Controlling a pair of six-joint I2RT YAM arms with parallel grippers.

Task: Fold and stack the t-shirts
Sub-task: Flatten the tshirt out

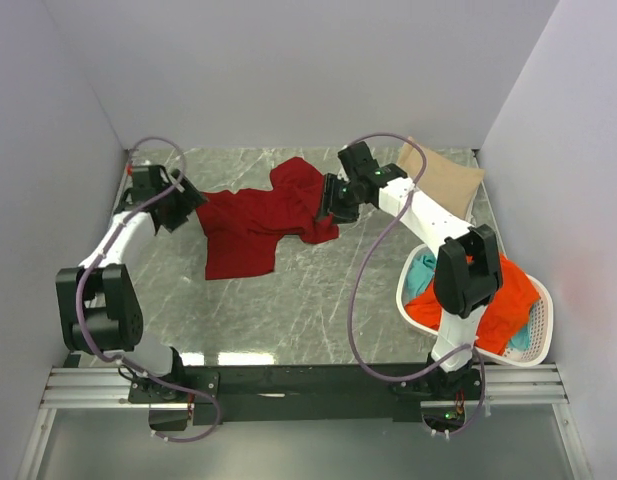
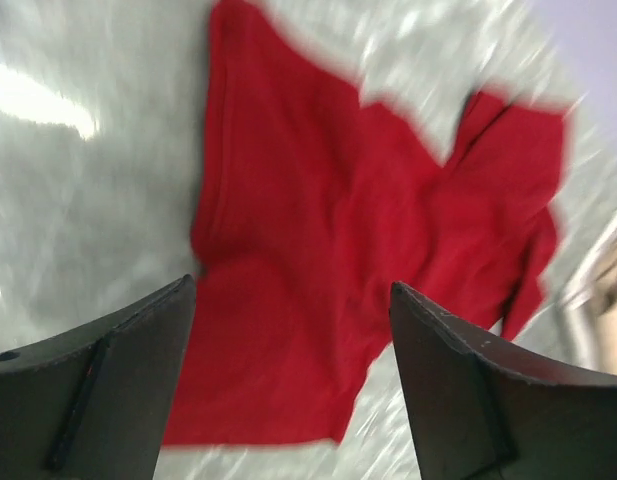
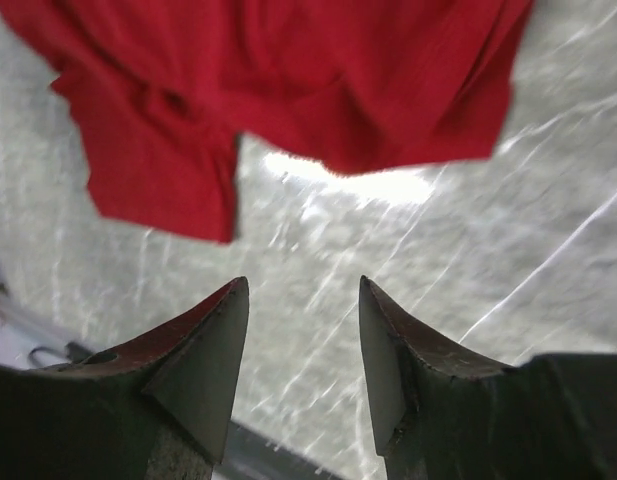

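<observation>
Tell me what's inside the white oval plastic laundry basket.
Bright orange-red cloth fills most of the basket, teal cloth at its left side. The right arm covers part with its black link; anything beneath the clothes is hidden.

Bare table [image 1: 288, 310] along the near edge, from the near left corner up to the white basket [image 1: 544, 325] at the near right corner: room to pass. Blocked at the far middle by the spread dark red t-shirt [image 1: 253, 225], with left gripper [image 1: 191, 203] and right gripper [image 1: 326, 210] parted at its two ends. Blocked at the far right corner by the tan t-shirt [image 1: 446, 178]. Hemmed by walls [image 1: 288, 70] on the left, far and right edges.
</observation>
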